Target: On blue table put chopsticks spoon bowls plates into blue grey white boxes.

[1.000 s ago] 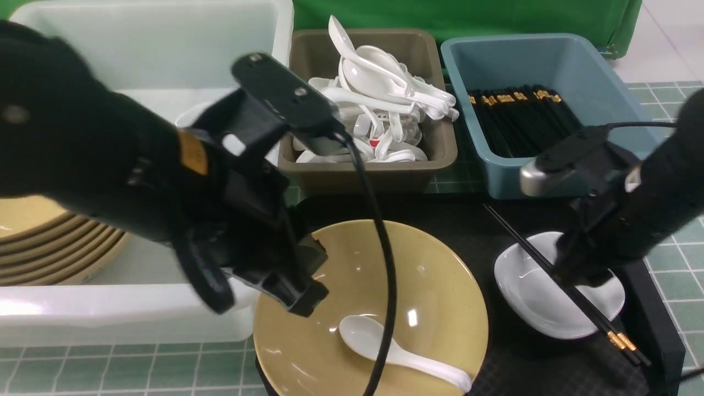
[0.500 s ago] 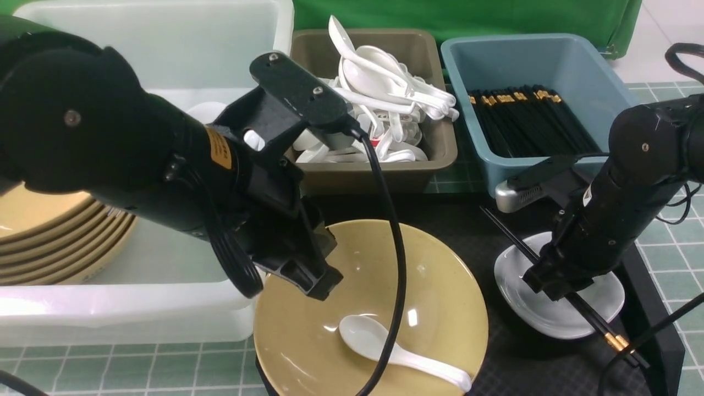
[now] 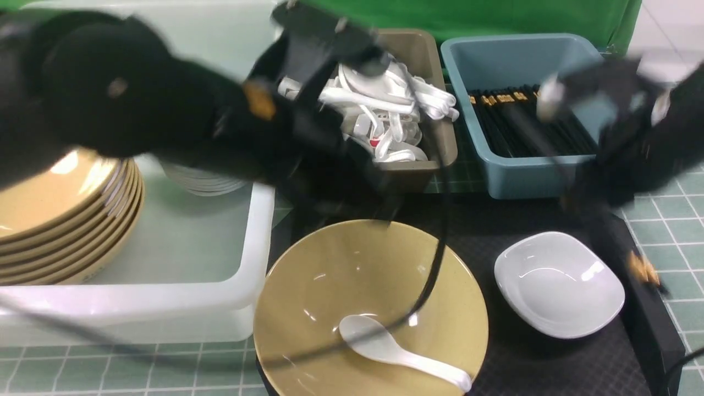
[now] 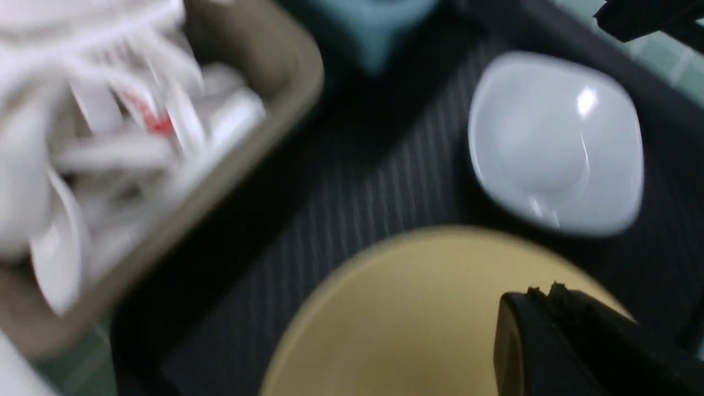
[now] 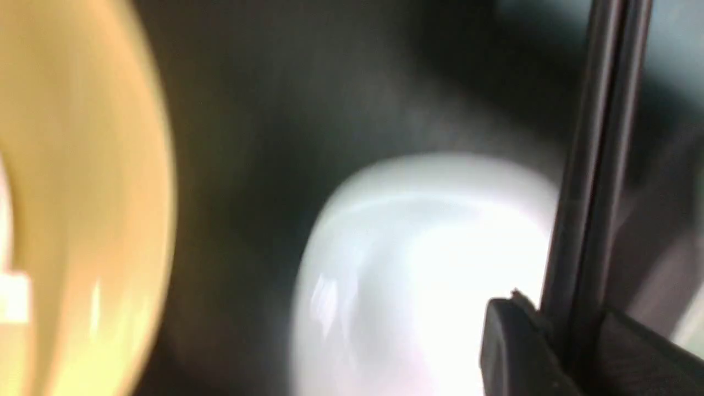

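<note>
A tan bowl (image 3: 434,297) sits on the black tray with a white spoon (image 3: 385,347) lying in it. A small white plate (image 3: 558,283) sits to its right. My right gripper (image 5: 572,324) is shut on black chopsticks (image 5: 599,165) and holds them in the air over the plate's right side; their gold band (image 3: 641,269) hangs low. In the front view this gripper (image 3: 577,201) is blurred, in front of the blue bin (image 3: 528,176). My left gripper (image 4: 542,294) is shut and empty above the bowl's far rim (image 4: 396,330), near the grey bin (image 3: 423,165).
The white tub (image 3: 165,297) at left holds a stack of tan bowls (image 3: 55,220) and white plates (image 3: 203,184). The grey bin is heaped with white spoons (image 3: 385,104). The blue bin holds many chopsticks (image 3: 517,126). The black tray (image 3: 522,363) rests on the teal tiled table (image 3: 679,220).
My right gripper has lifted the chopsticks off the white plate and moved up toward the blue bin. My left arm has swung up and away from the bowl toward the grey bin.
</note>
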